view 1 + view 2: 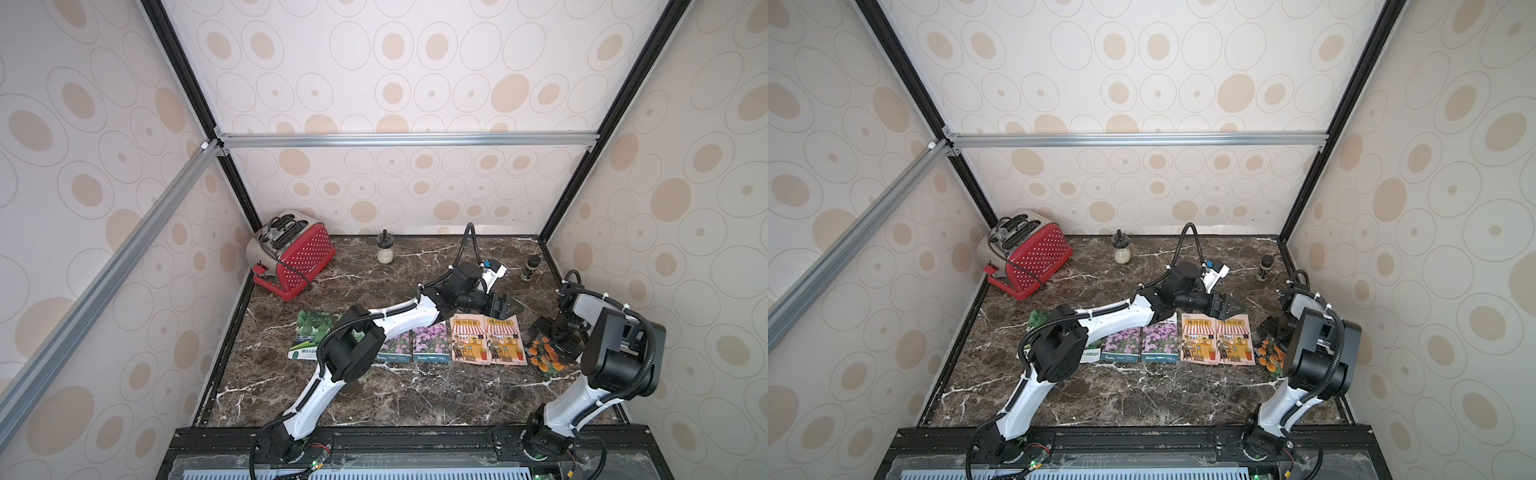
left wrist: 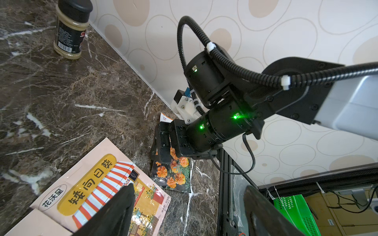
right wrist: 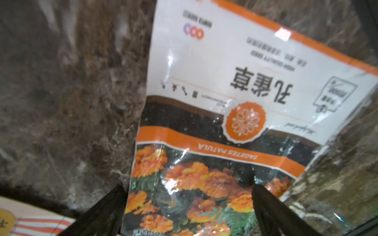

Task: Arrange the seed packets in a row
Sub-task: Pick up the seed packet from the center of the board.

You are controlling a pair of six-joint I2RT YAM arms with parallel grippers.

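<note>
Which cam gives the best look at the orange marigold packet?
Right wrist: the marigold packet fills the frame, print legible, under the open right end effector. In both top views only its flowered end shows past the right arm. Left wrist shows it small, partly behind that end effector.

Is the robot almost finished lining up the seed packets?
Nearly. The green gourd packet, purple flower packets and shop-front packets already lie side by side. The open right gripper is over the marigold packet, which sits crooked at the row's end. Remaining: straightening it. The left gripper is open, holding nothing.
</note>
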